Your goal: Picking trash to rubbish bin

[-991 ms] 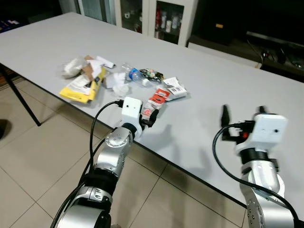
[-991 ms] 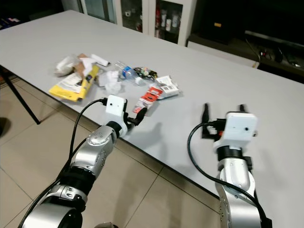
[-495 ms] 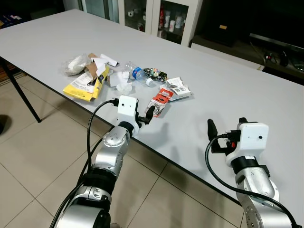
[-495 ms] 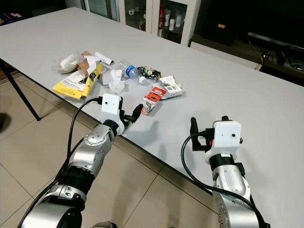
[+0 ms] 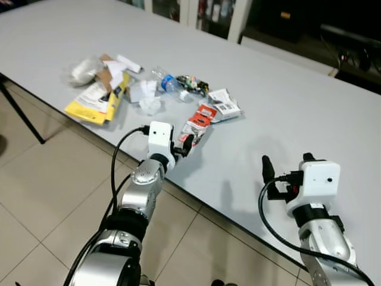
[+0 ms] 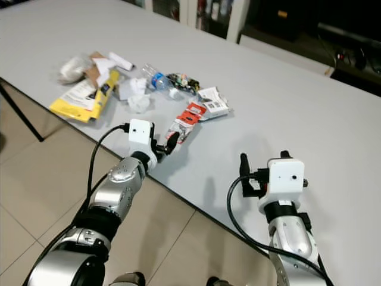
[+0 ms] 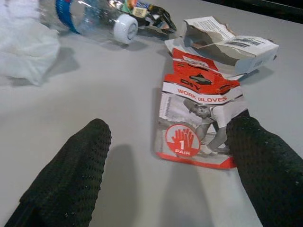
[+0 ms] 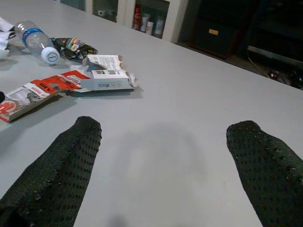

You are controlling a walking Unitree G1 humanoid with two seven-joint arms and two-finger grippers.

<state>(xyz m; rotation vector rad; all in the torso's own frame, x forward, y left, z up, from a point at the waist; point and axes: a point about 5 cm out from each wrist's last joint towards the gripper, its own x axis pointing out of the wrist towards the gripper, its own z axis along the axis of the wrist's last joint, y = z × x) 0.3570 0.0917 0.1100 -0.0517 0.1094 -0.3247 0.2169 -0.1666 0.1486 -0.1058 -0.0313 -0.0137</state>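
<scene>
Left gripper jaws apart, glove packet dead ahead, long axis along approach; right gripper farther, also apart.

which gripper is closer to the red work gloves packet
Left. The left gripper sits open at the near end of the work gloves packet, fingers either side. The right gripper is open over bare table, well to its right.
</scene>
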